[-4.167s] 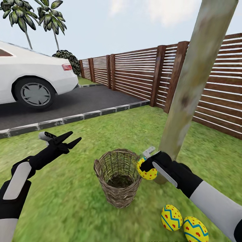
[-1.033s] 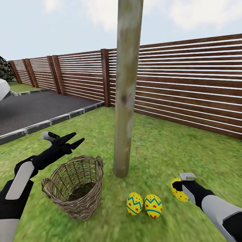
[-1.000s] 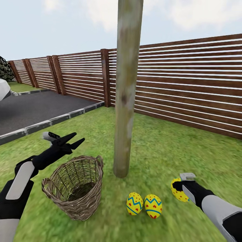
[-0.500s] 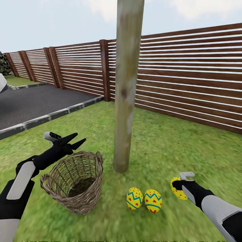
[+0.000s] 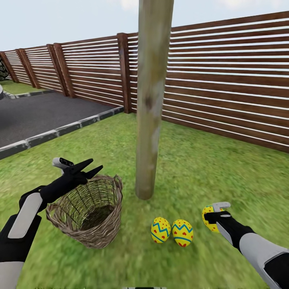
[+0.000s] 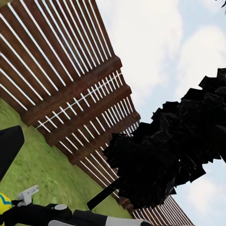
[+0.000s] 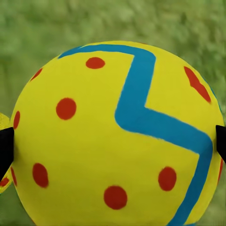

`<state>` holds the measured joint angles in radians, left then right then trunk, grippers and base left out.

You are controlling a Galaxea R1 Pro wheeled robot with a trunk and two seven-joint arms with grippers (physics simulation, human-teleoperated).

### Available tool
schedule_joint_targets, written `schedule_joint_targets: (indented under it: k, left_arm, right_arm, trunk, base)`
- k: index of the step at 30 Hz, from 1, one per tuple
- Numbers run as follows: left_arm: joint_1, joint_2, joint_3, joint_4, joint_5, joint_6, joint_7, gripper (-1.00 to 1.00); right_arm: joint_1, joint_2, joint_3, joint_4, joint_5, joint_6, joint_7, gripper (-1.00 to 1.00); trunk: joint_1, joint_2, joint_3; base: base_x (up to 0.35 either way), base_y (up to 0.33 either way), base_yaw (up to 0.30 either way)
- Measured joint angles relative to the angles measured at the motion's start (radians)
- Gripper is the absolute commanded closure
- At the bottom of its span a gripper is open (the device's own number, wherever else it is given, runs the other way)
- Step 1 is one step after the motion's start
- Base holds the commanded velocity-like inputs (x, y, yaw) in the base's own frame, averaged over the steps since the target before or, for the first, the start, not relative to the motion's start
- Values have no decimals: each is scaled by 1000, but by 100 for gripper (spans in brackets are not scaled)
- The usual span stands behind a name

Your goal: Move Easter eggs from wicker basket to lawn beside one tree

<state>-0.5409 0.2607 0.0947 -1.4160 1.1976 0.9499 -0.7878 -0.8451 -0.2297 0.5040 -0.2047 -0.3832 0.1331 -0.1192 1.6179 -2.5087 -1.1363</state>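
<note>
The wicker basket [image 5: 86, 212] stands tilted on the lawn [image 5: 192, 168], left of the tree trunk [image 5: 150, 100]; no egg shows inside it. Two Easter eggs [image 5: 161, 230] [image 5: 182, 232] lie side by side on the grass just in front of the trunk's foot. My right gripper [image 5: 212, 213] is shut on the third egg [image 5: 208, 225], low over the grass to the right of that pair. The right wrist view shows this egg [image 7: 117, 136] close up between the fingertips [image 7: 4, 146]. My left gripper [image 5: 86, 168] hovers open above the basket's far left rim.
A brown slatted fence [image 5: 224, 80] runs behind the tree. An asphalt driveway [image 5: 40, 114] with a stone kerb [image 5: 60, 130] lies at the far left. Open grass spreads right of the trunk. The left wrist view looks up at the fence [image 6: 70, 89] and the dark tree crown [image 6: 174, 155].
Four seconds ago my right gripper held the egg by the basket's rim; now it holds it right of the two lying eggs. The camera has turned right and tipped down. The left gripper keeps its pose.
</note>
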Motion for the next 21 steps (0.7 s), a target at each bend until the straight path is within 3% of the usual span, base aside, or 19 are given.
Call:
schedule_joint_targets:
  k: [9,21]
  left_arm:
    - [0,3,1,0,0,0,-1,-100]
    - [0,3,2,0,1,0,-1,-100]
  right_arm:
    - [0,19,0,1,-1,-2,0,100]
    - [0,16,-2,-1,4,-5,-2,100]
  trunk:
    - [4,-2,-35]
    - [8,-5,-75]
  base:
    - [0,0,0]
    - [0,0,40]
